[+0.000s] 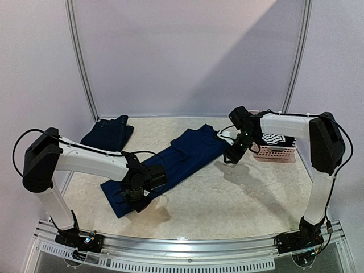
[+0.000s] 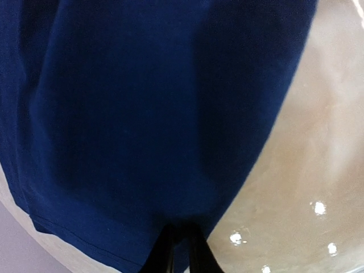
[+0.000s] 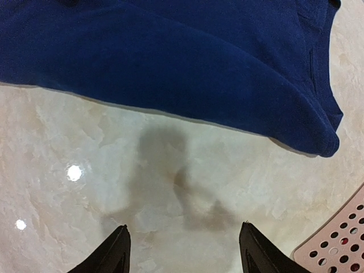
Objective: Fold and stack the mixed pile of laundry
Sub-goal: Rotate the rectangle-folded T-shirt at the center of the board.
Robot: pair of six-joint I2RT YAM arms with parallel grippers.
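Overhead and wrist views, as I read them from the console: navy T-shirt stretched diagonally across the table; left gripper at its near hem, fingers drawn almost together, seemingly nipping the cloth, though this close view is dark; right gripper spread wide and empty, just off the shirt's far end, beside the pink basket holding the striped piece; folded denim piece at far left.

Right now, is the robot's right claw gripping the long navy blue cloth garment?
No: the right gripper stands wide open over the pale marbled table, short of the navy blue cloth garment.
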